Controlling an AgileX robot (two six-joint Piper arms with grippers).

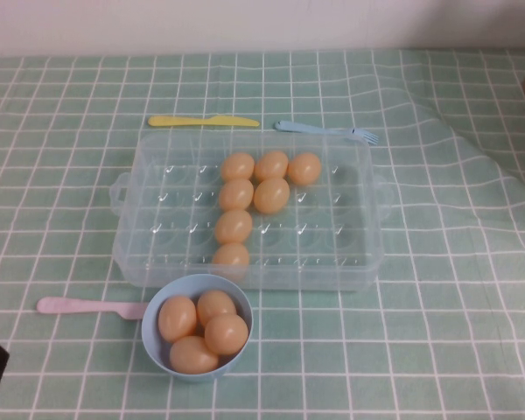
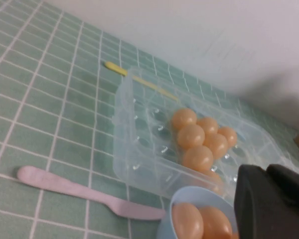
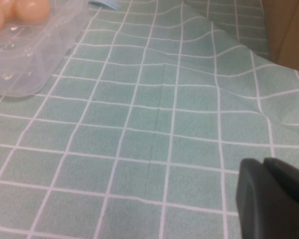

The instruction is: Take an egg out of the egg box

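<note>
The clear plastic egg box [image 1: 157, 236] lies mid-table and holds several orange-tan eggs [image 1: 234, 227] in its middle dimples. It also shows in the left wrist view [image 2: 134, 149] with eggs [image 2: 190, 135]. My left gripper [image 2: 266, 168] is shut and empty, held back at the near left of the table, above and short of the blue bowl. My right gripper [image 3: 264, 160] is shut and empty over bare cloth to the right of the egg box [image 3: 35, 55]. Neither gripper touches an egg.
A light-blue bowl [image 1: 154, 337] with several eggs stands just in front of the box. A pink knife [image 1: 87, 307] lies to its left. A yellow knife [image 1: 201, 121] and a blue fork [image 1: 324, 130] lie behind the box. The green checked cloth is rumpled at far right.
</note>
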